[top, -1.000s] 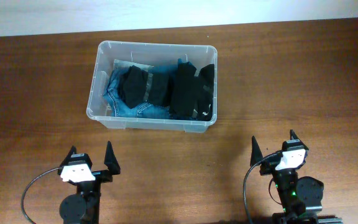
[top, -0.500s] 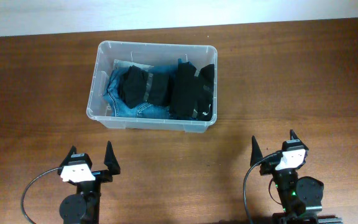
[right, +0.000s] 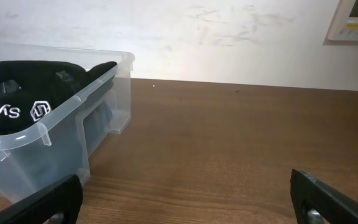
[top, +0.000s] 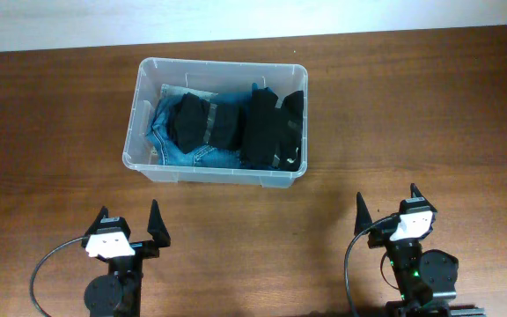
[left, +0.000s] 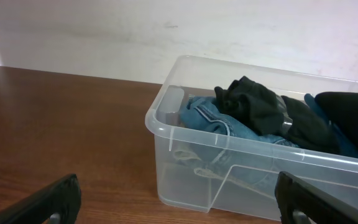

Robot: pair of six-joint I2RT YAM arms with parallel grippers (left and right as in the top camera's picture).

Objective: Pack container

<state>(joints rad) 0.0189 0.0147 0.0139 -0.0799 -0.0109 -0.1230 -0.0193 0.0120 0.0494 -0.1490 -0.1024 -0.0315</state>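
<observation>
Since nothing loose lies on the table (top: 412,106) and both claws sit at its near edge, the packing looks finished; any next move would need a fresh item or a lid, neither in view. Counted: 1 container (top: 224,63) at the table's far centre-left, holding 1 pair of jeans (top: 202,157), 1 black bundle (top: 194,121) atop them and 1 black printed garment (top: 271,132) alongside. There are 2 arms, the left gripper (top: 130,211) and the right gripper (top: 386,195), each spread wide and empty.

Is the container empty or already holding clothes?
Holding clothes: blue jeans and black garments lie inside the container, covering most of its floor in the overhead view.
</observation>
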